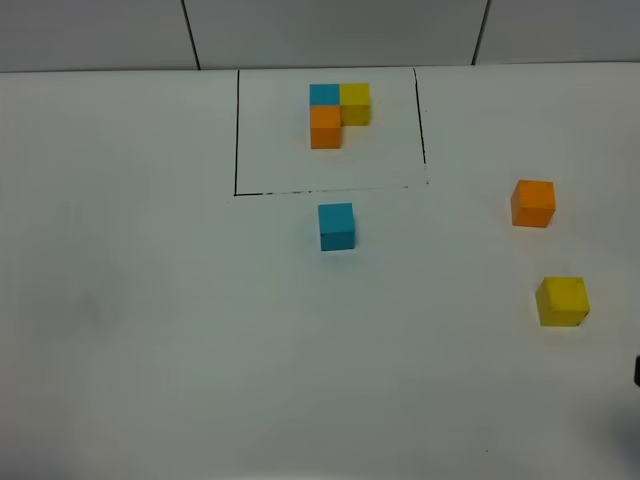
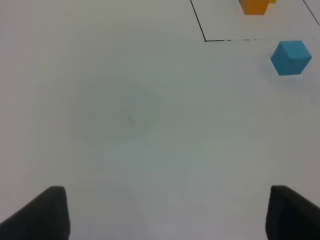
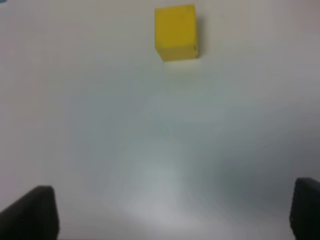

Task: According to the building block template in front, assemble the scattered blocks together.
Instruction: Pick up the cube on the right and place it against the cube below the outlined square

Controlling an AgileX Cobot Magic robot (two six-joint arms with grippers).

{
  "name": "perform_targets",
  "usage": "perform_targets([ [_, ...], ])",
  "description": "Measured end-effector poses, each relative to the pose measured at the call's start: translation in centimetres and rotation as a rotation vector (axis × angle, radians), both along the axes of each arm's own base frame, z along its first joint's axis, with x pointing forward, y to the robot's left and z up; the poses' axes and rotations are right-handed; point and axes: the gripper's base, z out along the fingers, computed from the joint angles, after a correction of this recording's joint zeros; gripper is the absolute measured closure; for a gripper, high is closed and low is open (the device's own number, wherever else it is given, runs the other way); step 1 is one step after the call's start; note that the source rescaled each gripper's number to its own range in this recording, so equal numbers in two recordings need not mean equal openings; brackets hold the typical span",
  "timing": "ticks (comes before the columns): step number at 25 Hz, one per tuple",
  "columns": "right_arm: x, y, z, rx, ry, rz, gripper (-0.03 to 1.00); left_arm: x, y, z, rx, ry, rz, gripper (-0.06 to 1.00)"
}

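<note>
Well short of the building block template (image 1: 338,112), the left gripper (image 2: 165,215) hangs over the bare white table (image 2: 125,125), its dark fingertips (image 2: 40,215) spread wide with nothing between them. The right gripper (image 3: 167,212) is likewise parted and empty, with the yellow block (image 3: 176,32) lying ahead of it, untouched. The template, blue and yellow cubes side by side with orange in front of the blue, sits inside a thin black outline (image 1: 237,130). The blue block (image 1: 337,226) rests just outside that outline's front line. The orange block (image 1: 533,203) lies well off to the template's right, and the yellow block farther out on that same side.
</note>
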Motion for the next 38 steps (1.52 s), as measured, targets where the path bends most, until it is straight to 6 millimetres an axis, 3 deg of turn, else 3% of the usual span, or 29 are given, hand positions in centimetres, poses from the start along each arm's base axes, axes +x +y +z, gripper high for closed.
perform_targets([
  [7,10.8,-0.9,-0.4,0.004,0.099,-0.006,0.08,0.0,0.0,0.0,0.0,0.001,0.0,0.26],
  [13,19.8,-1.6,-3.0,-0.004,0.208,0.009,0.08,0.0,0.0,0.0,0.0,0.001,0.0,0.26],
  [17,24.0,-1.6,-5.3,-0.019,0.259,0.044,0.08,0.0,0.0,0.0,0.0,0.001,0.0,0.26],
  [26,30.1,-0.3,-8.6,-0.062,0.268,0.107,0.09,0.0,0.0,0.0,0.0,0.001,0.0,0.26],
  [33,31.5,-0.4,-11.9,-0.067,0.313,0.105,0.1,0.0,0.0,0.0,0.0,0.001,0.0,0.26],
  [38,32.0,-0.7,-13.0,-0.084,0.315,0.074,0.11,0.0,0.0,0.0,0.0,0.001,0.0,0.26],
])
